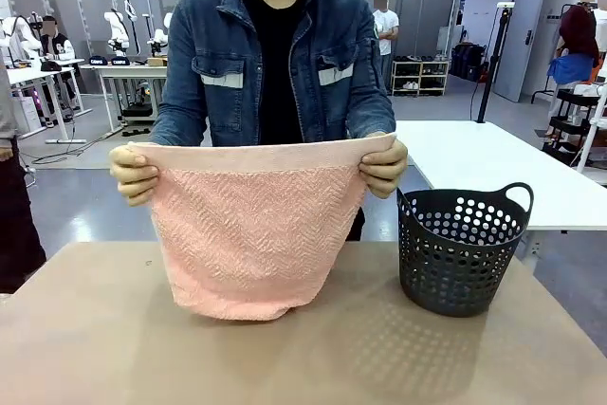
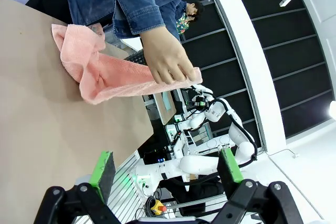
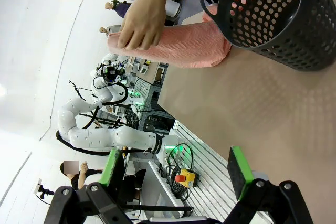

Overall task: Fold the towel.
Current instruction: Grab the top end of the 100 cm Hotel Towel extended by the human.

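Your left gripper [image 2: 166, 167] stands open, green pads spread wide with nothing between them. Your right gripper [image 3: 175, 167] is the same, fingers apart and gripping nothing.

Well ahead of both, across the flat tan tabletop [image 1: 285, 367], the salmon-pink terry towel with herringbone weave [image 1: 251, 239] hangs upright, held up by a person in a blue denim jacket [image 1: 204, 64]. Its smooth plain band [image 1: 256, 156] runs along the top edge. The band is stretched between the hand on your left gripper's side [image 1: 133, 175] and the hand on your right gripper's side [image 1: 384, 166], each pinching a top corner. The cloth narrows downward and its bottom edge seems to rest on the table, though from the front I can't tell for certain whether it touches.

From your left gripper the towel [image 2: 115, 77] shows nearly edge-on, far beyond the fingertips, sagging from a hand toward the table.

On your right gripper's side of the towel stands a dark grey perforated plastic basket with loop handles [image 1: 462, 253], upright on the table, near the towel but apart from it. From your right gripper the basket [image 3: 278, 14] sits in front of the towel [image 3: 178, 43], and some pink cloth shows through its holes.
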